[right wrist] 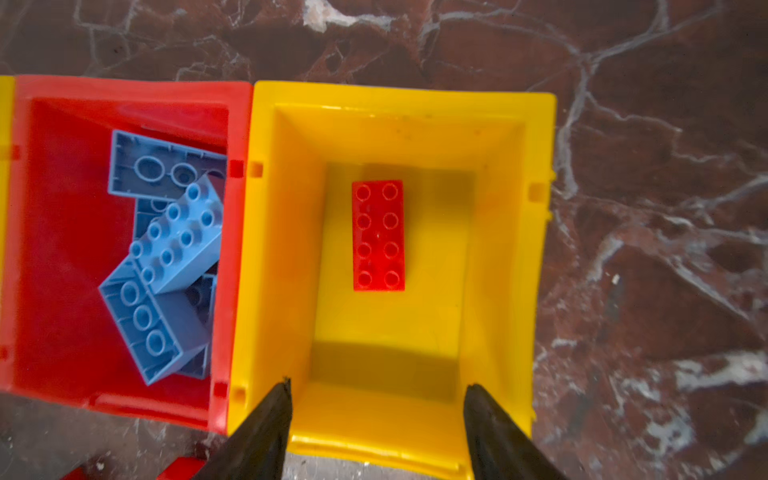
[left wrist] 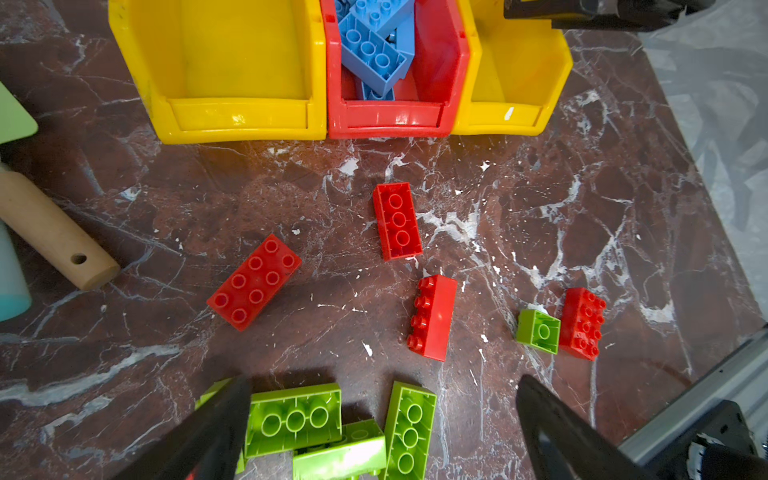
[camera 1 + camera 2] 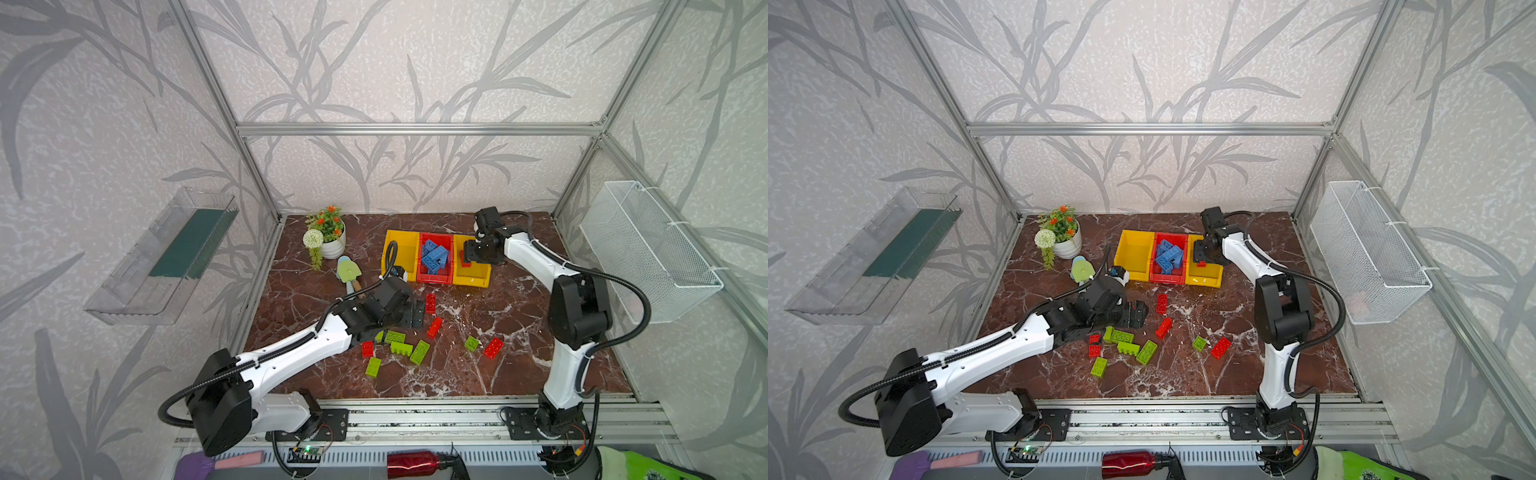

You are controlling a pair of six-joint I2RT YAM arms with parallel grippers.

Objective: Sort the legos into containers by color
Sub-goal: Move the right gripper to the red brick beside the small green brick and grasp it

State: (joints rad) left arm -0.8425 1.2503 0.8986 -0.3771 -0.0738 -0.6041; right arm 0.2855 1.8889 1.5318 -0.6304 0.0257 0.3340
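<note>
Three joined containers stand at the back: a yellow bin (image 3: pixel 400 249), a red bin (image 3: pixel 444 274) holding several blue legos (image 3: pixel 434 255), and another yellow bin (image 3: pixel 478 276). My right gripper (image 1: pixel 378 384) hovers open over that last bin, where one red lego (image 1: pixel 378 235) lies flat on the floor. Nothing is between its fingers. My left gripper (image 2: pixel 382 380) is wide open, well above the table near a cluster of green legos (image 2: pixel 293 417), touching none. Red legos (image 2: pixel 254 282) and a small green one (image 2: pixel 539 332) are scattered on the marble between the cluster and the bins.
A potted plant (image 3: pixel 328 237) and a green toy trowel (image 3: pixel 349 272) sit left of the bins. A white wire basket (image 3: pixel 648 245) hangs on the right wall and a clear tray (image 3: pixel 166 257) on the left wall. A metal rail (image 3: pixel 415 413) borders the front.
</note>
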